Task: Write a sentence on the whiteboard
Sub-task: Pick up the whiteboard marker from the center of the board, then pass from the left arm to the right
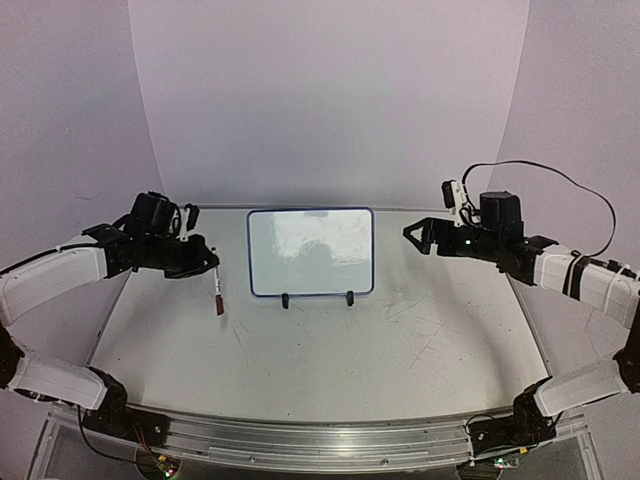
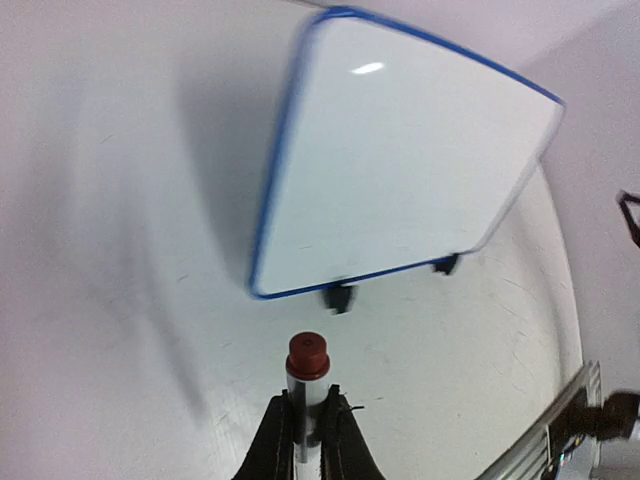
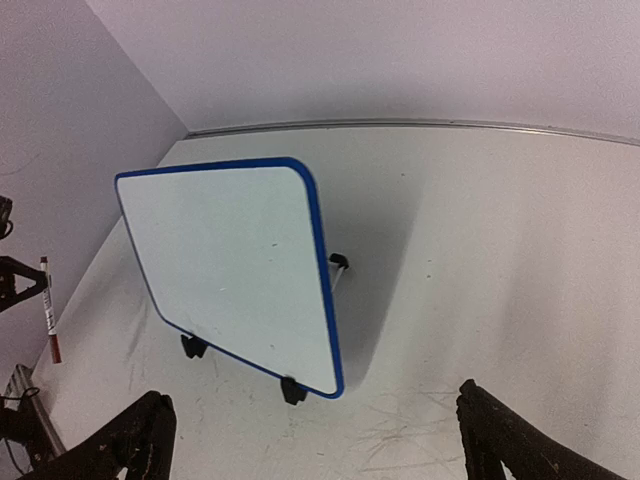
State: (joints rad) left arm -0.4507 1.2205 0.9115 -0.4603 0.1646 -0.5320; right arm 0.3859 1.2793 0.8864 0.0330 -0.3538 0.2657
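The whiteboard (image 1: 310, 250) stands upright on two black clip feet at the middle back of the table, its blue-framed face blank; no sentence shows on it. It also fills the left wrist view as the whiteboard (image 2: 400, 160) and the right wrist view as the whiteboard (image 3: 230, 260). My left gripper (image 1: 212, 264) is to the left of the board, shut on a white marker (image 1: 216, 290) with a dark red cap that points down toward the table. The left wrist view shows the marker (image 2: 307, 365) clamped between the jaws of the left gripper (image 2: 310, 410). My right gripper (image 1: 410, 235) hovers open right of the board, nothing between its fingers (image 3: 150, 425).
The table top (image 1: 330, 350) is white and scuffed, with a metal rail (image 1: 320, 440) along its near edge. Pale walls close in behind and at both sides. A black cable (image 1: 560, 185) loops above the right arm.
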